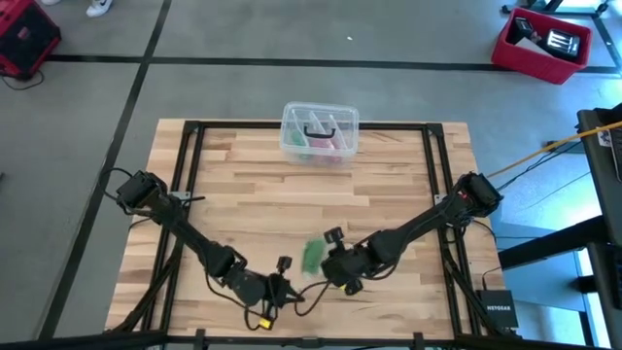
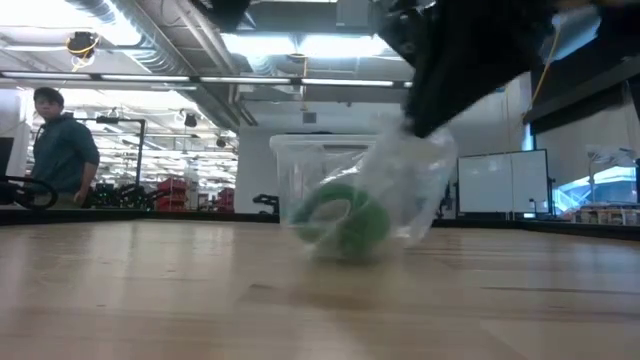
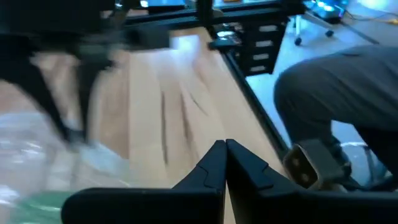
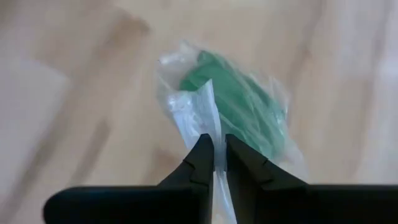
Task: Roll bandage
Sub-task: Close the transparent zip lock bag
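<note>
The green bandage is inside a clear plastic bag, near the table's front edge in the high view. My right gripper is shut on the bag and points steeply down at it. In the low view the bag hangs slanting below the dark gripper. The bandage is at the bag's lower end, close to the tabletop; whether it rests on the wood, I cannot tell. My left gripper is shut on nothing, just left of the bag, near the front edge. My right gripper pinches a bunched strip of the clear bag's film between its two fingertips, coming from above and slanting down. The film is gathered into several layers there. The bag hangs below the fingers, with the green bandage at its low end.
A clear plastic box with pink and dark items stands at the table's far edge, in the middle. Black frame rails run along the table's left and right sides. Bare wood lies between the box and the grippers. A person stands beyond the table.
</note>
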`<state>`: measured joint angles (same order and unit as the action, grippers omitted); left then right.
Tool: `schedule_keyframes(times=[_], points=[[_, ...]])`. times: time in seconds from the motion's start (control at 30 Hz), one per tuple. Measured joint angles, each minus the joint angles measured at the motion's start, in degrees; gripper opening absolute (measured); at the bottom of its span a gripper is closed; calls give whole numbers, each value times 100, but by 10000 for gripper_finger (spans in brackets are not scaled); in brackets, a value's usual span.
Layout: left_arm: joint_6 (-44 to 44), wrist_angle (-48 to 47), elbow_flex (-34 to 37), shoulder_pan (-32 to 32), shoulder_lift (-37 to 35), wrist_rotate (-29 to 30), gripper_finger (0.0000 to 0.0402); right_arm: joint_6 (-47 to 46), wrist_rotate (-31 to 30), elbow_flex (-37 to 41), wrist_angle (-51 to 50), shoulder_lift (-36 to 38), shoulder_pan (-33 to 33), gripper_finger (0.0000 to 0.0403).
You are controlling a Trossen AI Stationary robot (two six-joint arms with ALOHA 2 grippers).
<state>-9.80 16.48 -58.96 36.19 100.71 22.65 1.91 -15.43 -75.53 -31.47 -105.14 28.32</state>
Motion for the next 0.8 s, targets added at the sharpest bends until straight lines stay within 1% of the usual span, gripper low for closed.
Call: schedule_keyframes(times=[0.1,0.17,0.23,0.27,0.33,0.43,0.53,0.7,0.8], points=[[-8,-51,0,47,0,57,1,-21,-301,-11,-699,39,5,33],[-119,-58,2,39,0,266,1,-36,-406,-11,-811,23,9,33],[-288,-100,2,36,0,780,1,-111,-355,-11,-601,20,11,33],[-334,-143,2,39,0,912,1,-177,-305,-13,-390,22,11,33],[-470,-288,2,-3,0,967,1,-327,-109,-22,-24,26,11,33],[-941,-575,2,-84,2,1002,5,-736,171,-67,296,24,11,33],[-1169,-700,4,-118,2,1028,32,-1048,190,-72,474,25,11,33],[-1164,-686,4,-128,2,1214,96,-1187,172,-72,551,24,11,33],[-1251,-650,4,-172,21,1245,123,-1353,148,-72,561,24,11,33]])
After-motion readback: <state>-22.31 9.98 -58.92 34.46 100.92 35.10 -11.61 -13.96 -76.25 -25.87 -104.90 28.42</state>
